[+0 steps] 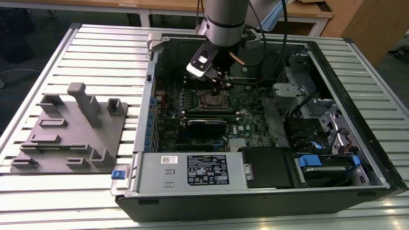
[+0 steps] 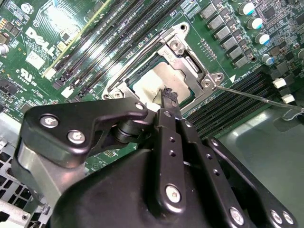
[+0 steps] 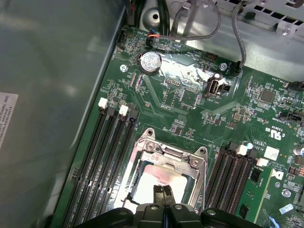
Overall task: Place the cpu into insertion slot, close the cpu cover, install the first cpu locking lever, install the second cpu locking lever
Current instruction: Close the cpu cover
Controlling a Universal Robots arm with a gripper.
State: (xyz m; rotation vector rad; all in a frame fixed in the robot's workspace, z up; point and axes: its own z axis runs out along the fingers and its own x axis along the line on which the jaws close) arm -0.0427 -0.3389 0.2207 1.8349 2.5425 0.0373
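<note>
**Slatted metal desk (image 1: 96,43), open computer case (image 1: 255,206) lying on it**

Case takes up the middle of the desk and runs to the edge on the exterior view's right. Grey moulded fixture (image 1: 64,139) lies beside it, toward the edge on the exterior view's left. Arm comes down from the desk's far edge into the case.

End effector (image 1: 217,88) hangs over the insertion slot (image 1: 212,100), in the far half of the green motherboard (image 3: 190,104). In the first wrist view the end effector (image 3: 162,192) has both fingertips pressed together, narrow, nothing between them. In the second wrist view its dark tip (image 2: 168,97) is just above the socket.

The cpu (image 3: 156,178) sits in the socket, dull silver face up. The cpu cover (image 3: 171,149) lies around it as a silvery frame, the chip showing through the window. Cannot tell whether the tip touches the chip.

One thin lever rod (image 2: 251,97) sticks out from a socket corner, across the black memory slots (image 3: 107,156).
</note>
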